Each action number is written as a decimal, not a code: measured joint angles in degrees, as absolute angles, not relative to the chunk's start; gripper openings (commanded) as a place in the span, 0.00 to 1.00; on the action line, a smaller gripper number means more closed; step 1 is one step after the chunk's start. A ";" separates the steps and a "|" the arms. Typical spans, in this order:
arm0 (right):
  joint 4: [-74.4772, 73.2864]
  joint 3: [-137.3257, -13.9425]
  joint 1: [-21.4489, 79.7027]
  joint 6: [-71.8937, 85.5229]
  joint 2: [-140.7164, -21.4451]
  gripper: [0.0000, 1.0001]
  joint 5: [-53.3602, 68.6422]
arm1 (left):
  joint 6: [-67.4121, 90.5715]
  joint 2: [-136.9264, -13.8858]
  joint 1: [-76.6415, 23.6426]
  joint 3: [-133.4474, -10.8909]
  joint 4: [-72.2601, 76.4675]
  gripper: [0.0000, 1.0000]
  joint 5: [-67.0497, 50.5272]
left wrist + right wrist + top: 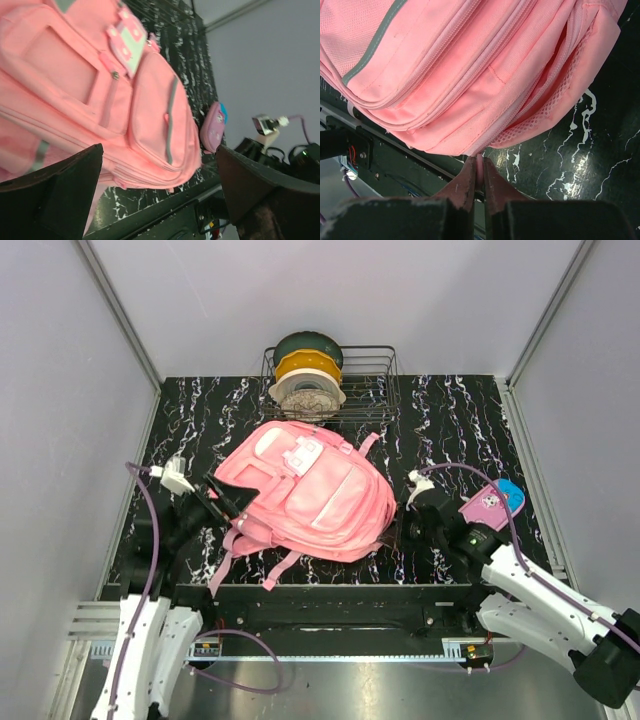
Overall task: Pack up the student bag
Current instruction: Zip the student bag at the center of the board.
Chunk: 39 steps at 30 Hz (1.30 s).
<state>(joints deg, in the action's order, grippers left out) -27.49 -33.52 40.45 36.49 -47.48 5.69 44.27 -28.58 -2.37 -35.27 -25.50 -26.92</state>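
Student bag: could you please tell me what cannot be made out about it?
- Inside of the student bag: every view, its own fabric covers it.
- Pink bit in the right gripper: right wrist view, too small to tell zip pull from fabric.
- Bag's edges: left wrist view, cut off.

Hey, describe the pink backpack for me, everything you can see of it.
The student bag is a large, soft pink fabric backpack lying front-up and angled on the black marbled table. It shows zipped front pockets, grey trim strips, a white and pale-green patch, a mesh side pocket, and straps trailing toward the near edge. The right tool pinches a thin pink fold at its near right corner; the open left tool sits at its left side.
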 measured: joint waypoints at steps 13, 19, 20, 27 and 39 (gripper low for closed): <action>-17.98 -29.39 40.45 45.58 -49.80 0.00 6.92 | 61.45 -20.01 -34.57 -22.22 -22.68 0.99 -11.18; -16.88 -29.39 40.58 47.70 -50.28 0.00 6.15 | 68.20 -33.30 -57.60 -23.35 -18.13 0.99 6.42; -16.78 -29.39 40.62 48.07 -50.28 0.00 6.00 | 69.78 -35.22 -59.40 -23.33 -16.56 0.99 8.69; -15.88 -29.39 40.97 49.45 -49.74 0.00 5.63 | 76.88 -43.40 -62.59 -20.43 -5.43 0.73 17.39; -16.36 -28.91 41.08 49.12 -46.48 0.00 4.54 | 79.15 -51.13 -57.89 -17.98 2.17 0.00 17.04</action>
<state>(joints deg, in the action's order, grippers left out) -16.36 -28.91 41.08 49.12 -46.48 4.54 79.15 -51.13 -57.89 -17.98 2.17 17.04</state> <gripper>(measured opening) 0.109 0.038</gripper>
